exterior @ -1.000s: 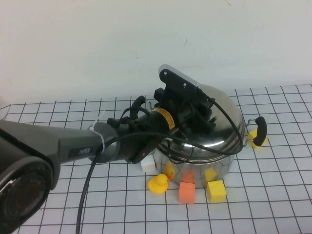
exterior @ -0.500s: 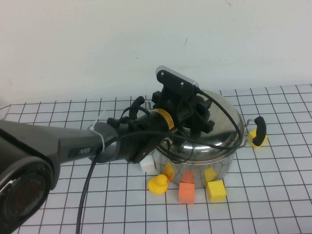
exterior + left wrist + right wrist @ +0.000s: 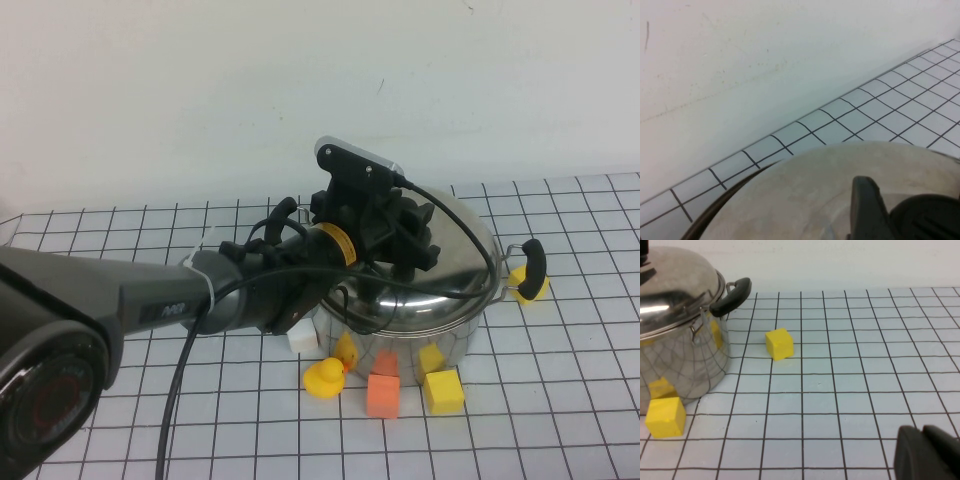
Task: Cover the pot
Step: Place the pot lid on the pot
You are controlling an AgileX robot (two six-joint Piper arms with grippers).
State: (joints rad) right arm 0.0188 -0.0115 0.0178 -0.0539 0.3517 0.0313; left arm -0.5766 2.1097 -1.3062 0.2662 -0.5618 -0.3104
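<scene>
Lid: a domed steel lid [image 3: 805,195] with a dull, brushed sheen fills the lower part of the left wrist view.
Lid edge: its darker rim [image 3: 722,207] curves away on one side.
Left gripper: one black finger [image 3: 867,207] rises over the lid, with a rounded black part [image 3: 925,217] just beside it; its grip cannot be made out.
Table: a white surface with a black grid [image 3: 875,112] runs behind the lid.
Wall: plain white wall [image 3: 765,55] meets the grid.

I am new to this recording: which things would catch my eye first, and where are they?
The large shiny stainless-steel pot stands mid-table with its domed steel lid resting on it. The left gripper sits over the lid's top. A yellow rubber duck, an orange block and a yellow cube lie before the pot; the right gripper hangs low, off to the pot's right.
</scene>
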